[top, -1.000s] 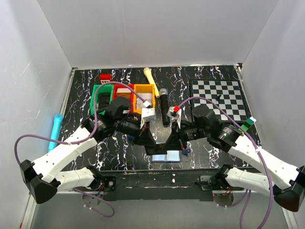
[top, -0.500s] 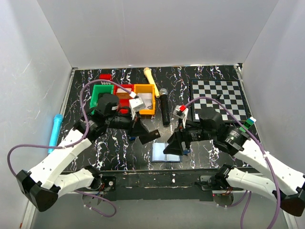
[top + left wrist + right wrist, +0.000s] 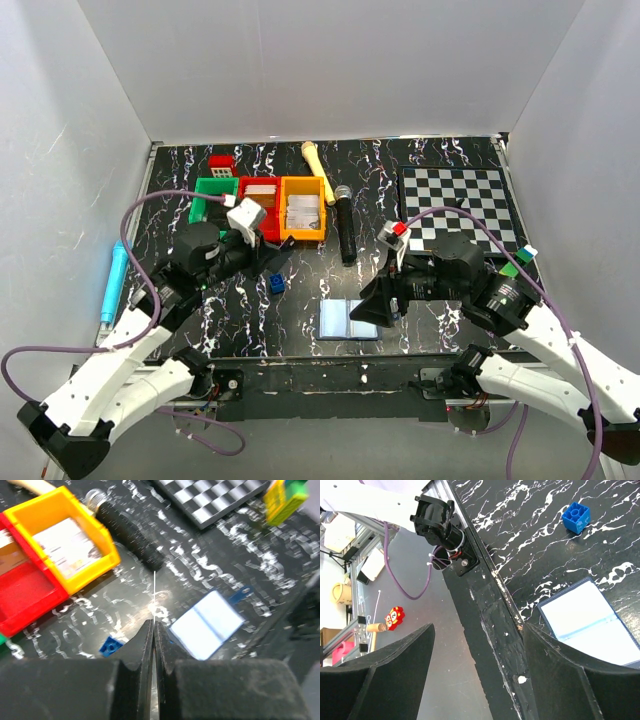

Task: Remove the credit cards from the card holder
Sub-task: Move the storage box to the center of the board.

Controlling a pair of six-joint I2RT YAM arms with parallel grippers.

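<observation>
On the black marbled bench (image 3: 375,175), left fingers (image 3: 132,652) are pressed together, holding a thin dark card; right fingers (image 3: 390,677) stand apart, empty. The flat navy-blue folding card holder (image 3: 350,320) lies open by the front edge beside the right fingers; a thin dark card shows outside it, so removal looks begun.

Bare marble strip L of card holder (image 3: 348,320), between it and blue brick (image 3: 276,284): passable from L and from above. R edge of card holder blocked by right gripper (image 3: 368,312), jaws wide, hanging just over that side. Left gripper (image 3: 153,625) closed, up near brick, apart from card holder. Hemmed at front by table edge (image 3: 300,352), just beside card holder. Behind: open gap up to microphone (image 3: 344,225) and orange bin (image 3: 302,208); red bin (image 3: 259,198) and green bin (image 3: 208,196) further L. Chessboard (image 3: 460,205) far R, well apart. Purple cable (image 3: 440,212) arching over R side.
</observation>
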